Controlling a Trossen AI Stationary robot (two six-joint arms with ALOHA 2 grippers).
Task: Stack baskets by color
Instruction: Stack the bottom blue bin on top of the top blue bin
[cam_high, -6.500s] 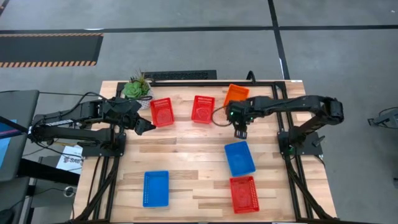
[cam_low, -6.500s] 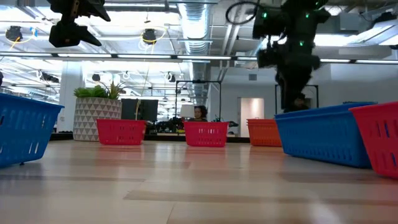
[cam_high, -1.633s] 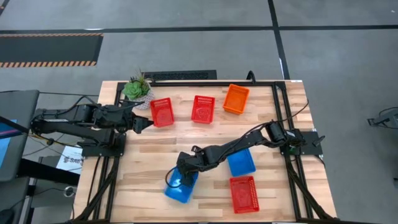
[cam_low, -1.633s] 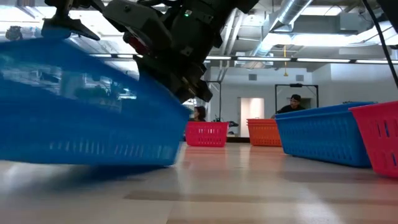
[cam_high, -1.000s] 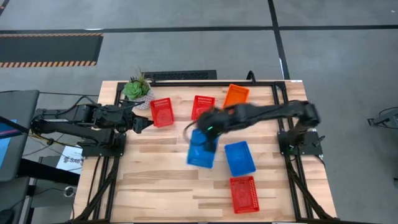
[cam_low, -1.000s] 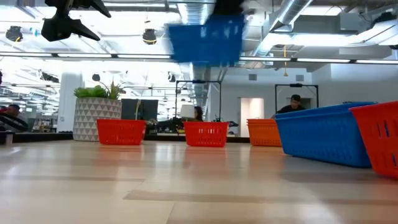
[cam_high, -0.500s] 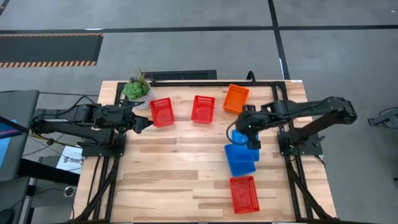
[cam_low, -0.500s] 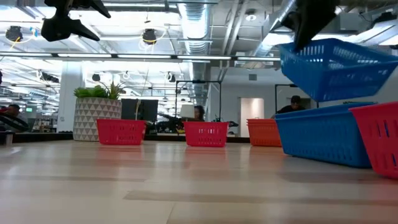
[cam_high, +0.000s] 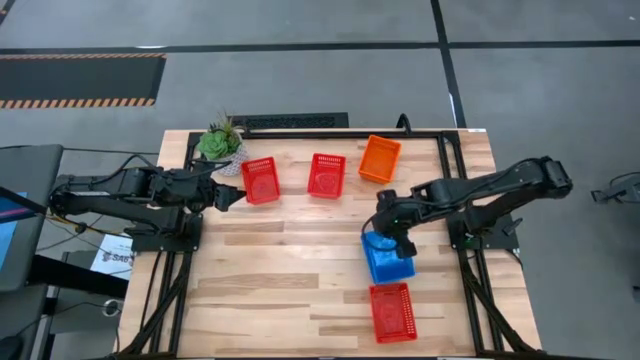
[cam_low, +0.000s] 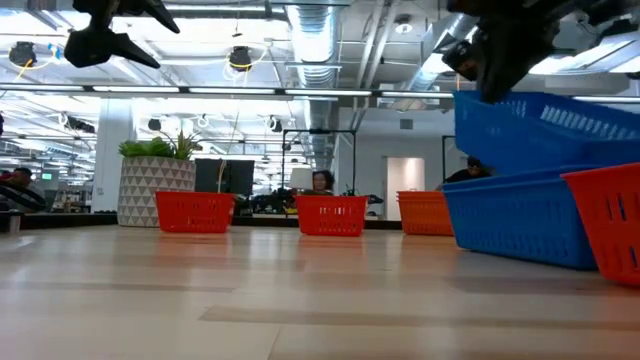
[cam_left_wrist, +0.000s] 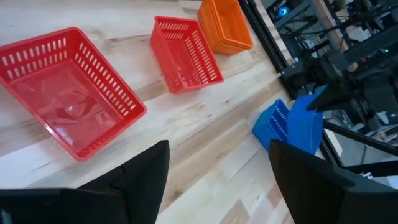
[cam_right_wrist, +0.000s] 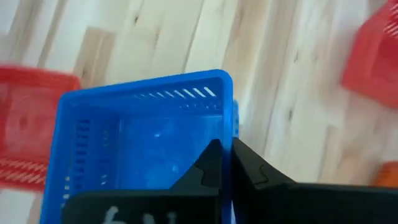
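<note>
My right gripper (cam_high: 398, 238) pinches the wall of a blue basket (cam_low: 545, 120), tilted into its blue twin (cam_high: 385, 266) at the table's four o'clock. I'd level it before releasing. Left gripper (cam_high: 232, 196) waits open at nine o'clock.

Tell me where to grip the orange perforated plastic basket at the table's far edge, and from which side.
Grip one thin upright wall of the orange perforated plastic basket at its rim, coming from above: it sits open side up, so one finger probably fits inside and one outside.

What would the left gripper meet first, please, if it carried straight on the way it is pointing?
Probably the nearest red basket: the left gripper points right at it across the table, though it sits higher, so it might pass above.
</note>
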